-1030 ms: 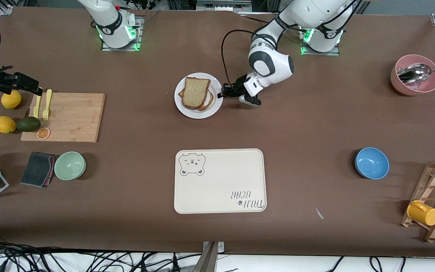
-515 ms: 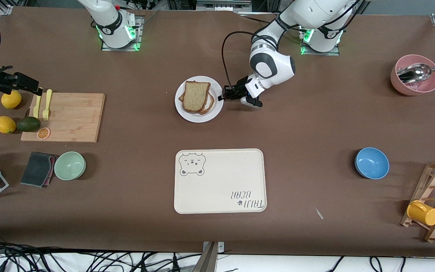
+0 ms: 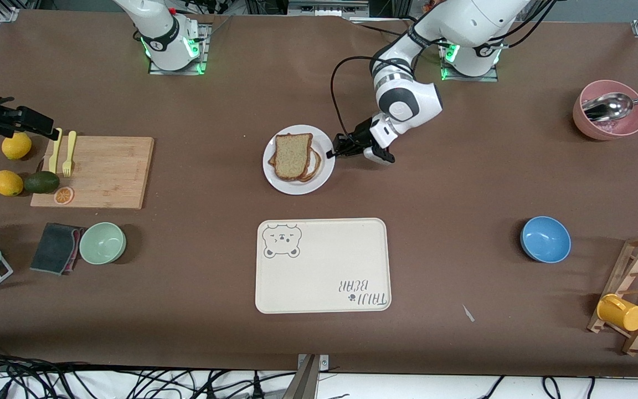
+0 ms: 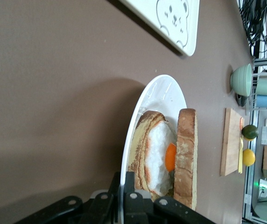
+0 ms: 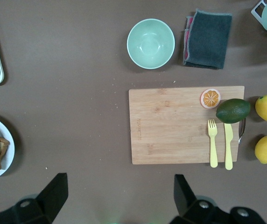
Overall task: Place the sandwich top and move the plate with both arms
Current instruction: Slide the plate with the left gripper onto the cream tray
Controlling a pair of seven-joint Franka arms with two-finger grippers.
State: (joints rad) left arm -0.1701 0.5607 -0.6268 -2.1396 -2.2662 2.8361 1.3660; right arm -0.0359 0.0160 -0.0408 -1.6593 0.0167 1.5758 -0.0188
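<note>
**Left gripper clamped on plate rim; right gripper open above cutting board**

1. Left gripper [image 3: 332,153]: the jaws are fully closed on the rim of the plate [image 3: 298,187], at the edge toward the left arm's end of the table. In the left wrist view the black fingers [image 4: 132,198] pinch the thin white rim, one on each face of it.

2. Plate: it sits near the middle of the table, farther from the front camera than the tray [image 3: 323,265]. Whether it rests on the table or is raised cannot be told.

3. Sandwich top [image 3: 293,155]: it lies on the stack on the plate. The left wrist view shows it as the uppermost slice [image 4: 186,156], above the fried egg [image 4: 159,156] and the lower toast slice [image 4: 140,149].

4. Right gripper [image 5: 119,196]: the jaws stand wide apart and hold nothing. The right wrist view looks straight down on the cutting board [image 5: 186,124], which carries a fork [image 5: 213,142], a knife [image 5: 228,145], an orange slice [image 5: 210,98] and an avocado [image 5: 233,110]. The right arm waits at its own end of the table.

5. Surroundings: a green bowl [image 3: 102,243] and a grey cloth [image 3: 56,247] lie nearer the front camera than the cutting board. Two lemons [image 3: 8,183] lie beside the board. A blue bowl [image 3: 545,239] and a pink bowl [image 3: 608,110] with a ladle stand toward the left arm's end.
</note>
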